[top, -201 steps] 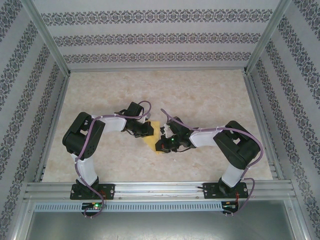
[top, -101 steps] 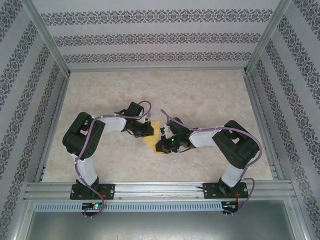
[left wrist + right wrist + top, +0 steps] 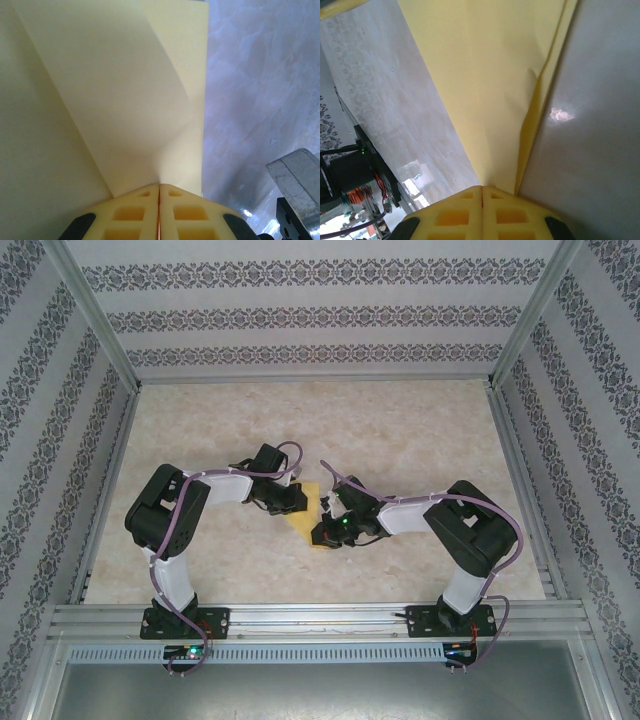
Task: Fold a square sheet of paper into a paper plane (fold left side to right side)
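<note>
Centrally on the tabletop (image 3: 400, 430), left fingers (image 3: 131, 214) and right fingers (image 3: 454, 216) each clamp the square sheet of paper (image 3: 305, 523) from opposite sides, one layer curling up.

A thin yellow sheet of paper (image 3: 125, 90) looks matt and smooth, with one soft wrinkle beside its folded edge in the right wrist view. The pale marbled tabletop (image 3: 590, 150) is glossy and carries a bright glare spot. The left gripper (image 3: 159, 186) and right gripper (image 3: 481, 189) have cream moulded plastic fingers with square recesses. The silver frame rail (image 3: 320, 618) is dull metal.
</note>
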Controlling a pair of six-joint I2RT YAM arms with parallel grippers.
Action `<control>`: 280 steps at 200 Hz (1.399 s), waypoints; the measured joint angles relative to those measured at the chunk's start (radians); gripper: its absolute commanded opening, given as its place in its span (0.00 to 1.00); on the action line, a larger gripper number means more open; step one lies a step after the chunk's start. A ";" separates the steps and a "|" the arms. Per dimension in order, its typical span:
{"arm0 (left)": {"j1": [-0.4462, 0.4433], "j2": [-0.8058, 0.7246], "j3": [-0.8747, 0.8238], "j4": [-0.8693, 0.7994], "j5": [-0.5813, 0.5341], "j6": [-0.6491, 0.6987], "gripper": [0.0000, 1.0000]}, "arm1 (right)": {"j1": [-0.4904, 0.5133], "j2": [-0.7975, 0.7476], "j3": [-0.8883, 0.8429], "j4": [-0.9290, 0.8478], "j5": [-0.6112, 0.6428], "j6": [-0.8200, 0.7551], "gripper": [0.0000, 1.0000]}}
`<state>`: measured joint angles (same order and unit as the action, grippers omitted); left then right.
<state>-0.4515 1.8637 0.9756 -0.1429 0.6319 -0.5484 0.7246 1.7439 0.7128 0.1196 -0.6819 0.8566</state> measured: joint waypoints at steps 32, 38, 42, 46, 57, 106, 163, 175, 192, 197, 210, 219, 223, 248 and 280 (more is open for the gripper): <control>0.000 0.000 0.000 0.000 0.000 0.000 0.08 | 0.000 0.005 0.000 0.000 0.001 -0.001 0.00; 0.000 0.000 0.000 0.000 0.000 0.000 0.08 | 0.000 0.006 0.000 0.000 0.001 -0.002 0.00; 0.000 0.000 0.000 -0.001 0.000 0.000 0.08 | 0.000 0.006 0.000 0.000 0.001 -0.003 0.00; 0.000 0.000 0.000 -0.001 0.000 0.000 0.08 | 0.000 0.007 0.000 0.000 0.001 -0.004 0.00; 0.000 0.000 0.000 -0.001 0.000 0.000 0.08 | 0.001 0.008 0.000 0.000 0.001 -0.005 0.00; 0.000 0.000 0.000 -0.001 0.000 0.003 0.08 | 0.007 0.013 0.005 0.000 0.004 -0.012 0.00; 0.000 0.000 0.000 -0.001 0.000 0.007 0.08 | -0.003 -0.042 0.006 -0.019 0.007 -0.012 0.00; 0.000 0.000 0.000 -0.001 0.000 0.007 0.08 | -0.006 -0.047 0.014 -0.019 0.007 -0.015 0.00; 0.000 0.000 0.000 -0.001 0.000 0.007 0.08 | -0.012 -0.045 0.031 -0.020 0.008 -0.019 0.00; 0.000 0.000 0.000 -0.001 0.000 0.007 0.08 | -0.014 -0.044 0.037 -0.021 0.008 -0.019 0.00; 0.000 0.000 0.000 -0.001 0.000 0.007 0.08 | -0.016 -0.030 0.059 -0.019 0.009 -0.019 0.00; 0.000 0.000 0.000 -0.001 0.000 0.007 0.08 | -0.016 -0.014 0.075 -0.018 0.011 -0.019 0.00; 0.000 0.000 0.000 -0.001 0.000 0.007 0.08 | -0.016 -0.008 0.080 -0.018 0.012 -0.020 0.00; 0.000 0.000 0.000 -0.001 0.000 0.007 0.08 | -0.016 0.027 0.093 -0.017 0.019 -0.022 0.00; 0.000 0.000 0.000 -0.001 0.000 0.007 0.08 | -0.015 0.057 0.092 -0.019 0.023 -0.023 0.00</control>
<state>-0.4515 1.8637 0.9756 -0.1436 0.6319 -0.5415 0.7097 1.8011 0.8051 0.1005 -0.6594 0.8337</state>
